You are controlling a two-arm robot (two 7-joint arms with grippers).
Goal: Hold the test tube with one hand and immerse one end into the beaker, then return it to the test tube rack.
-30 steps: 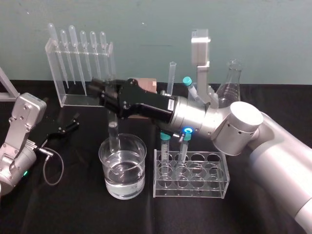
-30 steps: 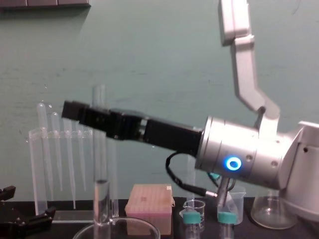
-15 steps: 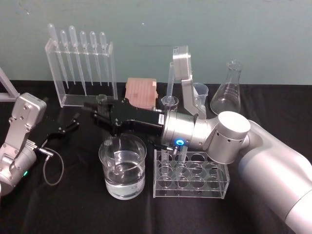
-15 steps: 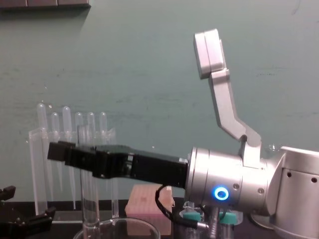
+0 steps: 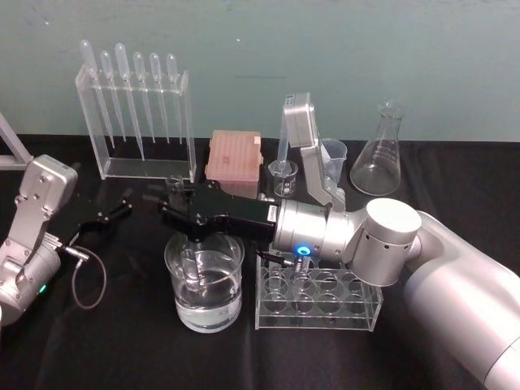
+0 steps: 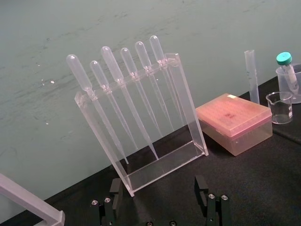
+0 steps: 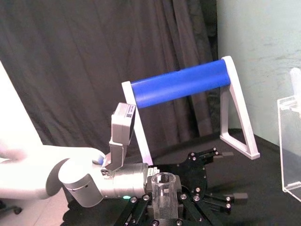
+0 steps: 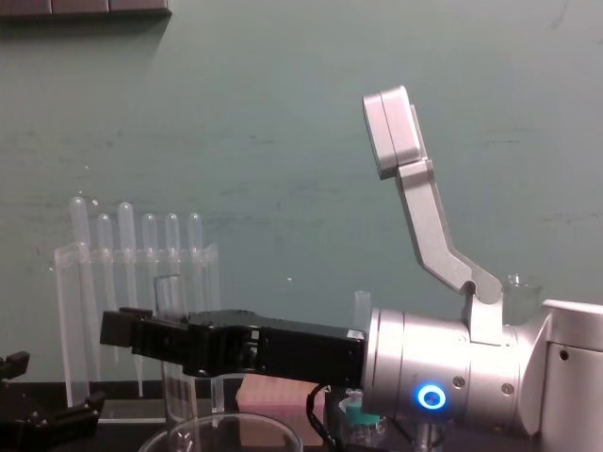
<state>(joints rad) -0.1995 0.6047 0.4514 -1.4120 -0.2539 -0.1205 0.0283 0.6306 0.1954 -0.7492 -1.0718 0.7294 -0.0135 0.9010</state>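
At centre-left, pinching upright test tube (image 8: 169, 294) in right tool (image 5: 180, 213), bottom end in beaker (image 5: 185, 313), rack (image 5: 318, 306) just right; left tool (image 5: 104, 214) spread.

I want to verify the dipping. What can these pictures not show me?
Chest view: the bottom edge cuts the beaker, hiding the test tube tip.
Head view: the right gripper above the beaker covers the tube's middle; its arm covers the rack rear row.
The left gripper is parked at left.
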